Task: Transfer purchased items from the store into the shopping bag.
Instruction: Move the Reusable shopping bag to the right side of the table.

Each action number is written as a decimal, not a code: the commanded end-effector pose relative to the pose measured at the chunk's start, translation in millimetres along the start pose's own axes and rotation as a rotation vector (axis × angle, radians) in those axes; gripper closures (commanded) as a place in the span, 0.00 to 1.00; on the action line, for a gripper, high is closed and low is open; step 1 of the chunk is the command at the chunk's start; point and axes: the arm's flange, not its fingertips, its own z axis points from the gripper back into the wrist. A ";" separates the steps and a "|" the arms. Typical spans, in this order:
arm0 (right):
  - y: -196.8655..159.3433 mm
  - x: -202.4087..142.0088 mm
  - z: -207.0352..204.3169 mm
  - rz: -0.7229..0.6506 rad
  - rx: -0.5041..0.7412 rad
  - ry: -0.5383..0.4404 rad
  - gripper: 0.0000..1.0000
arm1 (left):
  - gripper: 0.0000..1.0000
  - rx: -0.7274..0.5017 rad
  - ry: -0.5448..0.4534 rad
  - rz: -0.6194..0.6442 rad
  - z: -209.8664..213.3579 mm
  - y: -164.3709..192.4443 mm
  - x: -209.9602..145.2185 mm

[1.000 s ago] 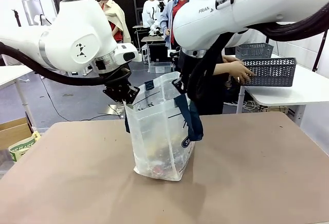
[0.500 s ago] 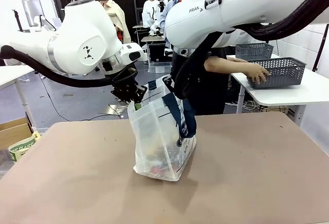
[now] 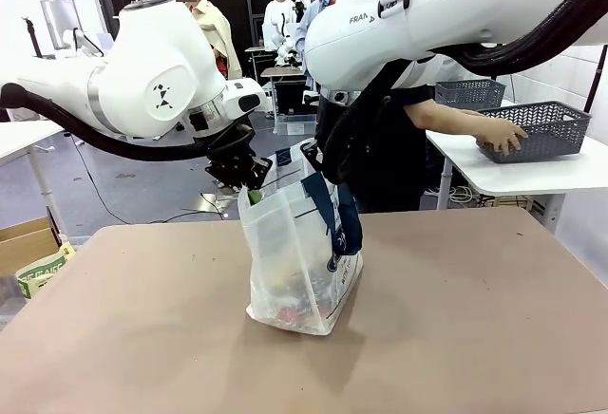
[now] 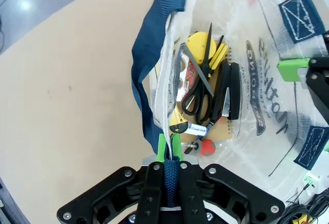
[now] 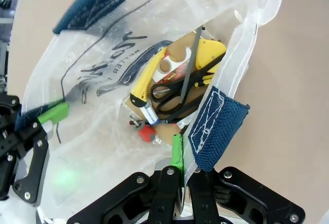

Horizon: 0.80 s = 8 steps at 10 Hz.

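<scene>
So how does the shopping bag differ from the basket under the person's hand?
The shopping bag is translucent white plastic; the basket is dark grey mesh. The bag stands on the brown table, its top pinched by the left tool and right tool; the basket sits on a white side table under the person's hand. The bag holds scissors; the basket's contents can't be seen. Both are open-topped.

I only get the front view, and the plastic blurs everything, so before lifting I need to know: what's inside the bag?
Observer: Mainly black-handled scissors lying across a yellow tool.
Operator: What is the left gripper clamping?
Observer: The left gripper is shut on the navy strap handle at the shopping bag rim.
Operator: And the right?
Observer: The right gripper pinches the clear rim opposite, beside a stitched navy patch.
</scene>
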 end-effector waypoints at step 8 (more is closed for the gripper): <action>9.6 23.2 -3.7 -0.034 -0.001 -0.031 1.00 | 1.00 -0.062 -0.029 -0.007 -3.8 -33.7 -6.0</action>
